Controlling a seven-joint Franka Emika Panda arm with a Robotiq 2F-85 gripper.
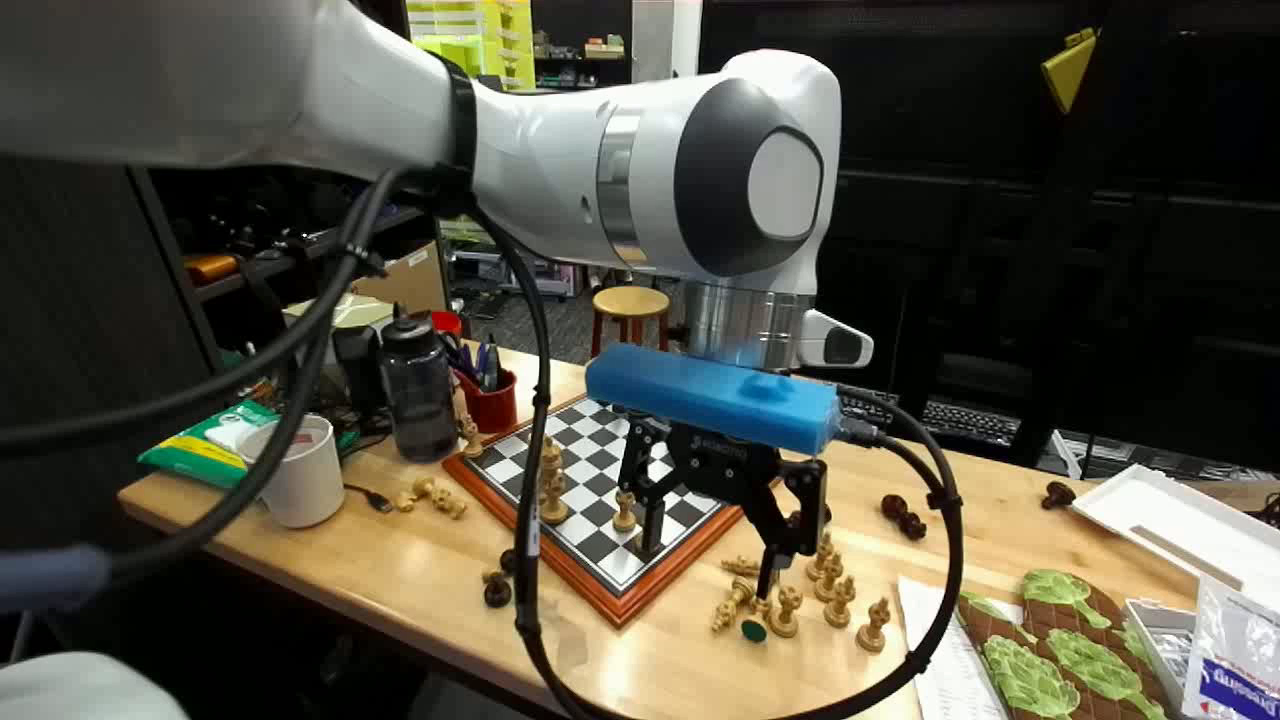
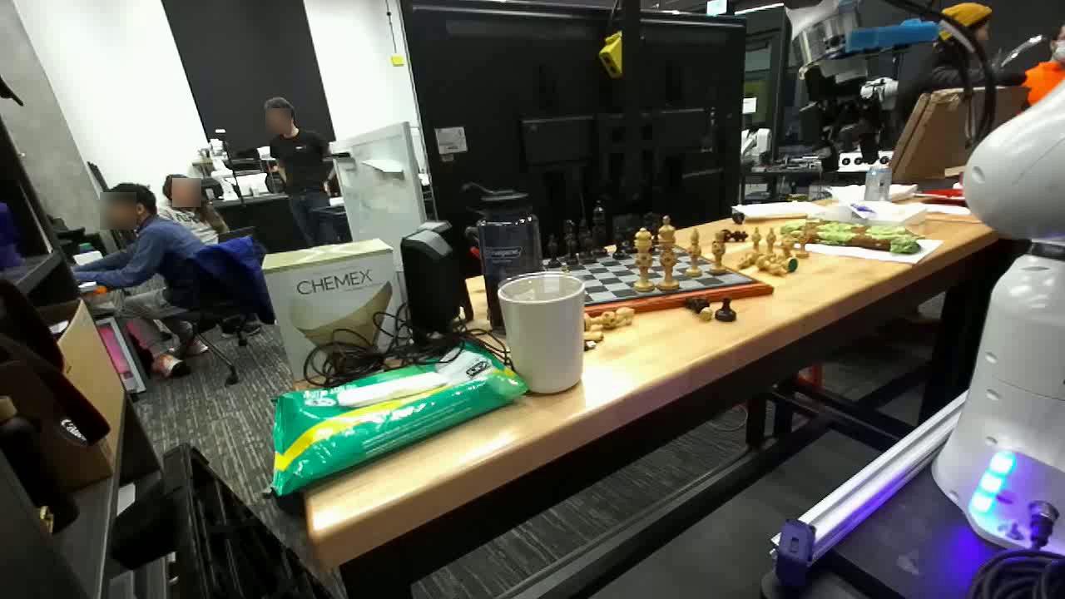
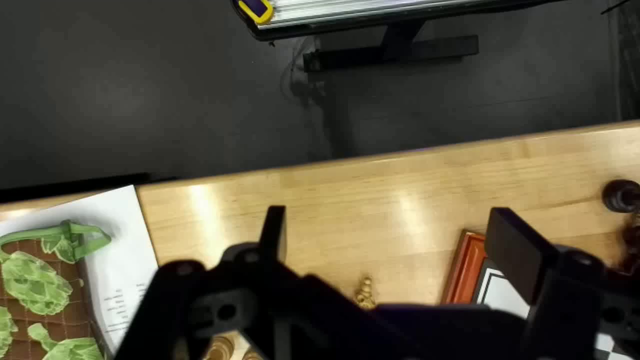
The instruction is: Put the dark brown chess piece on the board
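The chessboard (image 1: 682, 562) with its reddish-brown frame lies on the table; it also shows in an exterior view (image 2: 699, 298) and at the lower right of the wrist view (image 3: 464, 272). Dark brown pieces lie off the board: two near its front left edge (image 1: 497, 590), also in the wrist view (image 3: 621, 195), a pair to its right (image 1: 903, 517), and one by the white tray (image 1: 1057, 494). I cannot tell which one is meant. My gripper (image 1: 708, 568) is open and empty above the table and the board's near corner; its spread fingers (image 3: 385, 240) show in the wrist view.
Light pieces (image 1: 842, 602) stand and lie right of the board; others stand on it (image 1: 553, 497). Dark pieces stand along its far side (image 2: 597, 225). A bottle (image 1: 418, 390), white mug (image 1: 300, 480), white tray (image 1: 1170, 520) and leaf-patterned cloth (image 1: 1060, 640) share the table.
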